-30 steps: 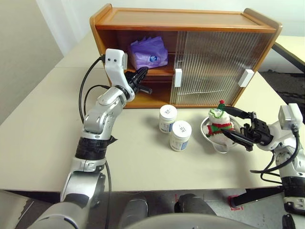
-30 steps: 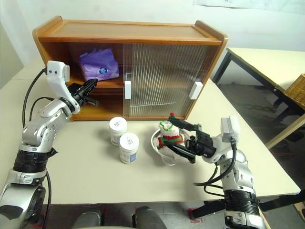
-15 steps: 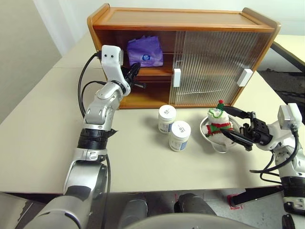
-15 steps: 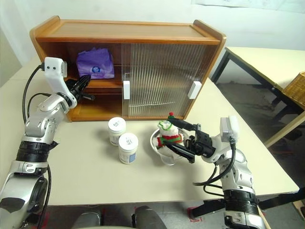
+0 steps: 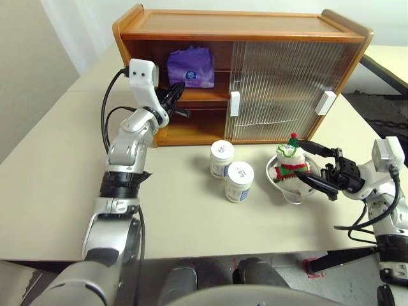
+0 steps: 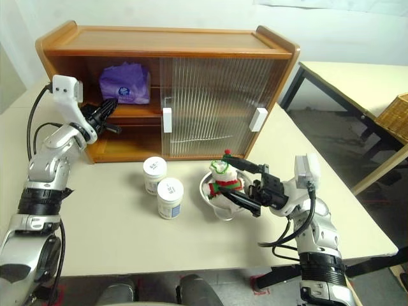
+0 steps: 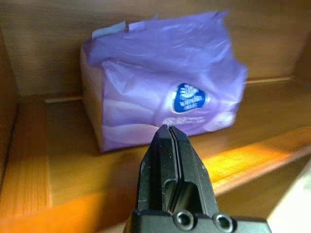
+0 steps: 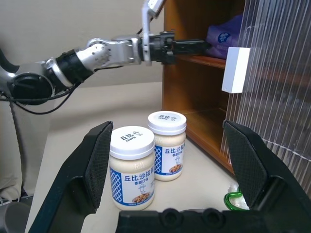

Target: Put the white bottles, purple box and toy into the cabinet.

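Note:
The purple box (image 5: pixel 190 66) stands on the inner shelf in the open left half of the cabinet (image 5: pixel 255 25). My left gripper (image 5: pixel 178 94) is shut and empty, level with the shelf's front edge and just short of the box (image 7: pixel 160 97). Two white bottles (image 5: pixel 222 157) (image 5: pixel 240 181) stand side by side on the table in front of the cabinet. To their right the toy (image 5: pixel 290 164) sits in a shallow white bowl (image 5: pixel 274 180). My right gripper (image 5: pixel 299 162) is open wide, one finger above the toy and one below.
Two ribbed sliding doors (image 5: pixel 287 89) with white handles (image 5: pixel 235 103) (image 5: pixel 327 102) cover the cabinet's middle and right. The lower compartment on the left is open. Another table (image 6: pixel 357 80) stands off to the right, beyond the cream tabletop (image 5: pixel 57 172).
My left gripper has pulled back to the left, away from the purple box, which now rests upright on the shelf. The right arm, toy and bottles are where they were.

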{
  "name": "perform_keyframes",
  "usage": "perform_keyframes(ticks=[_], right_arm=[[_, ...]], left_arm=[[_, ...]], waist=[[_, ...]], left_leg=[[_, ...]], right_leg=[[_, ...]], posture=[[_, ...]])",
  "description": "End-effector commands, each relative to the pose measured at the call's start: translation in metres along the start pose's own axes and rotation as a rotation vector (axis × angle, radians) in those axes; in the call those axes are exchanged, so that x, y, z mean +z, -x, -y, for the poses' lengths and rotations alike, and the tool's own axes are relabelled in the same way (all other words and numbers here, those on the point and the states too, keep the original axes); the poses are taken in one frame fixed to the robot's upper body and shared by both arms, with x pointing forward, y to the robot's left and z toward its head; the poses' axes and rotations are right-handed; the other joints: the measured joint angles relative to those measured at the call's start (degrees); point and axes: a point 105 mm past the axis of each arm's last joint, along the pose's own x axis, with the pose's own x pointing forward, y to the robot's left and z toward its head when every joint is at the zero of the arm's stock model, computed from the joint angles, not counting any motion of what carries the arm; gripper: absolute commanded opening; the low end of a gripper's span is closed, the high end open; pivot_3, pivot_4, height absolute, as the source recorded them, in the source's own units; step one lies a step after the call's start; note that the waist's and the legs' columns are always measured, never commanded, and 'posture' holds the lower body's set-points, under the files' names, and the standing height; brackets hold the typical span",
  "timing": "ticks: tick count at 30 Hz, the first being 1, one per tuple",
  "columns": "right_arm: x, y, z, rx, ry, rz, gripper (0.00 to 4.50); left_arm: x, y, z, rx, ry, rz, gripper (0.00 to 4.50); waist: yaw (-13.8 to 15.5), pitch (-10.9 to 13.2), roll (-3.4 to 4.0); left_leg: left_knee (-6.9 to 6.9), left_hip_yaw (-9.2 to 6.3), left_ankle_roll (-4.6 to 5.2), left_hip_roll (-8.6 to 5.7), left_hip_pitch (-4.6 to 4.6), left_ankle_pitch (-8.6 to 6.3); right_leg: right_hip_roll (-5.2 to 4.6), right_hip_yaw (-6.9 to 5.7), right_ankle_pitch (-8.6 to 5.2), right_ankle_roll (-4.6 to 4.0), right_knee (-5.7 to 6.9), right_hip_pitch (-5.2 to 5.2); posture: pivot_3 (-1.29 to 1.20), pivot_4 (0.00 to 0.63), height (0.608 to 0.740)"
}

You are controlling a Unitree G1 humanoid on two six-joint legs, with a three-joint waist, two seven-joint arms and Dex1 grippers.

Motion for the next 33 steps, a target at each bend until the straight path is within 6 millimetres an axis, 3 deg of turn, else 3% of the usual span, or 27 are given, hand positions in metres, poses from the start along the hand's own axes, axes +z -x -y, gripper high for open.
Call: perform_keyframes(ticks=[1, 5, 12, 19, 26, 33], right_arm=[[0.002, 0.0, -0.001, 0.017, 0.006, -0.011, 4.5], [0.005, 0.002, 0.0, 0.043, -0.007, -0.018, 4.5], [0.01, -0.002, -0.005, 0.113, -0.076, -0.003, 4.5], [0.009, -0.008, -0.007, 0.142, -0.07, -0.046, 4.5], [0.01, -0.011, -0.005, 0.127, -0.058, -0.054, 4.5], [0.008, -0.015, -0.004, 0.122, -0.053, -0.054, 4.5]], left_arm=[[0.009, 0.015, 0.018, -0.127, 0.08, 0.024, 0.93], [-0.007, 0.047, 0.013, -0.226, 0.015, -0.041, 2.26], [-0.044, 0.079, 0.023, -0.452, -0.097, -0.183, 4.46], [-0.084, 0.083, 0.032, -0.521, -0.055, -0.288, 4.46], [-0.106, 0.075, 0.051, -0.566, -0.007, -0.288, 4.46], [-0.127, 0.079, 0.065, -0.655, -0.033, -0.354, 4.46]], waist=[[0.1, 0.0, 0.0], [0.1, 0.0, 0.06], [1.0, -0.1, 0.09], [1.1, -0.1, 0.21], [1.0, -0.2, 0.32], [0.9, -0.2, 0.33]], left_leg=[[0.01, 0.0, -0.01, -0.01, -0.01, 0.0], [-0.02, 0.0, -0.04, 0.0, 0.04, -0.03], [0.01, -0.07, -0.04, 0.06, 0.17, -0.05], [-0.01, -0.09, -0.05, 0.2, -0.15, -0.05], [-0.01, -0.07, -0.05, 0.2, -0.43, -0.05], [0.05, -0.06, -0.03, 0.18, -0.39, -0.03]], right_leg=[[0.0, 0.0, 0.0, -0.05, 0.01, 0.01], [0.0, 0.01, 0.02, -0.18, 0.04, 0.01], [-0.01, -0.01, 0.05, -0.39, 0.15, -0.02], [-0.06, -0.09, 0.14, -0.58, 0.17, -0.41], [-0.05, -0.1, 0.12, -0.52, 0.16, -0.62], [-0.04, -0.1, 0.17, -0.41, 0.16, -0.56]], posture=[[-0.11, 0.0, 0.74], [-0.1, 0.0, 0.74], [-0.09, 0.0, 0.74], [-0.1, 0.0, 0.74], [-0.11, 0.0, 0.74], [-0.12, 0.0, 0.74]])
